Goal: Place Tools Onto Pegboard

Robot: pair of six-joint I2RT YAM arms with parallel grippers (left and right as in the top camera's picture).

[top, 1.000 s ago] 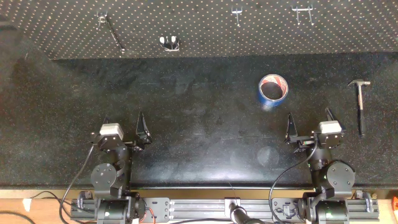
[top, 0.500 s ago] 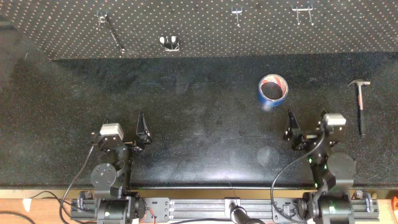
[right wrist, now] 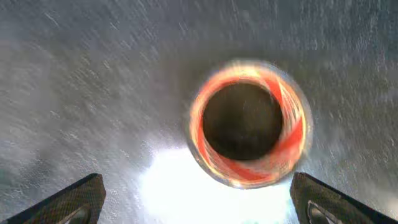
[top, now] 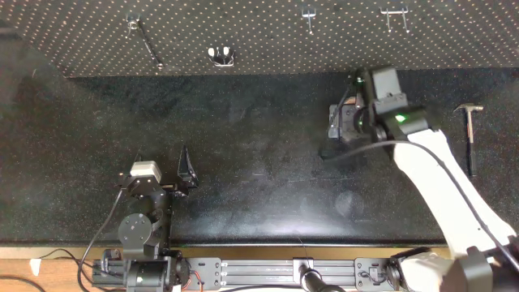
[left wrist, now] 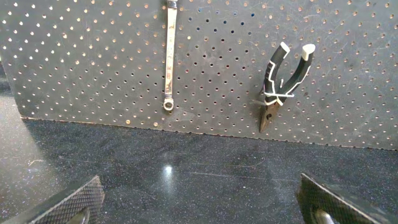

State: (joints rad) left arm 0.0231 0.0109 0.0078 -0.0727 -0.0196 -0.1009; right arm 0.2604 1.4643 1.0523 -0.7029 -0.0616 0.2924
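A roll of tape (right wrist: 249, 121), its red and white rim round a dark hole, lies flat on the black worktop. My right gripper (right wrist: 196, 190) hangs open above it, the roll just ahead of its wide-spread fingers. In the top view the right gripper (top: 345, 122) is stretched out over the tape's spot and hides the roll. A hammer (top: 469, 138) lies at the far right. My left gripper (top: 160, 166) is open near its base and faces the pegboard (left wrist: 74, 56), where a wrench (left wrist: 169, 56) and pliers (left wrist: 283, 84) hang.
The pegboard (top: 259, 32) runs along the back edge, with the wrench (top: 146, 40) and pliers (top: 220, 55) on its left half. Two bare hooks (top: 308, 16) (top: 395, 18) stick out on its right half. The black worktop (top: 259, 154) lies open between the arms.
The right arm has swung up from near its base to over the tape roll, now covering it in the top view. The left arm has kept still.
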